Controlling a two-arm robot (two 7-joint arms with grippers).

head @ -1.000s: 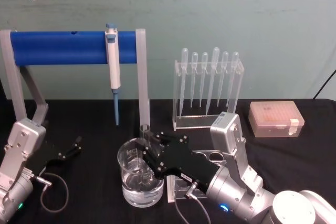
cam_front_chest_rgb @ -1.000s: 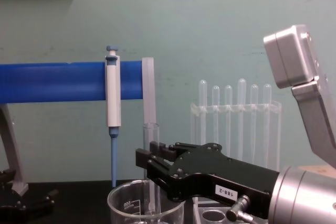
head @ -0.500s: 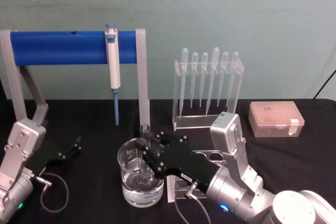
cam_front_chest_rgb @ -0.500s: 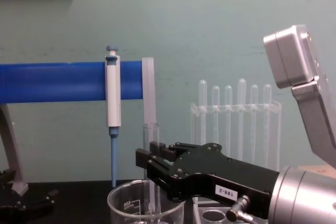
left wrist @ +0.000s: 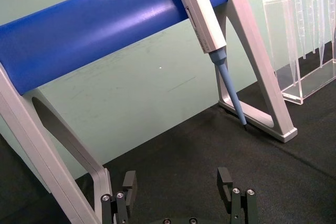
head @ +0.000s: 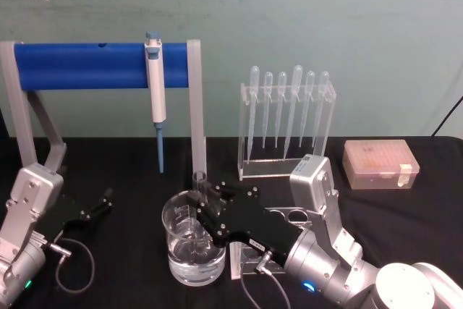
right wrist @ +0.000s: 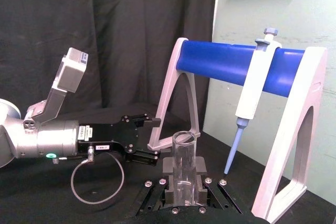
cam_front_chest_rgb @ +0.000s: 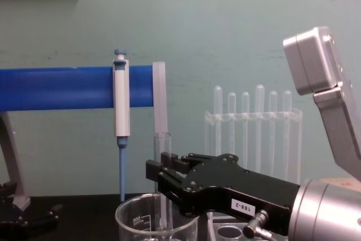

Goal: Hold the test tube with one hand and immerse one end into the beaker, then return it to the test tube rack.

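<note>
nothing has visibly moved since a second ago — the black two-fingered right gripper (head: pixel 202 200) sits in the same spot above the wide clear glass beaker with white graduation marks (head: pixel 173 251). its fingers are clamped on the long clear glass test tube (head: pixel 199 181), which stands upright with its open rim above the gripper and its lower end down inside the beaker. clear liquid lies in the beaker's bottom; whether the tube's tip reaches it i cannot tell. just beside the beaker, under the right arm, is the clear acrylic rack with round holes (head: pixel 291 215). at the left edge of the black desk (head: pixel 405 215) the left gripper (head: pixel 96 205) rests low, fingers apart and holding nothing. farther back a white-and-blue pipettor (head: pixel 155 92) hangs from a blue bar on a grey stand (head: pixel 79 65) — to its right, thin plastic pipettes in a clear holder (head: pixel 287 117).
</note>
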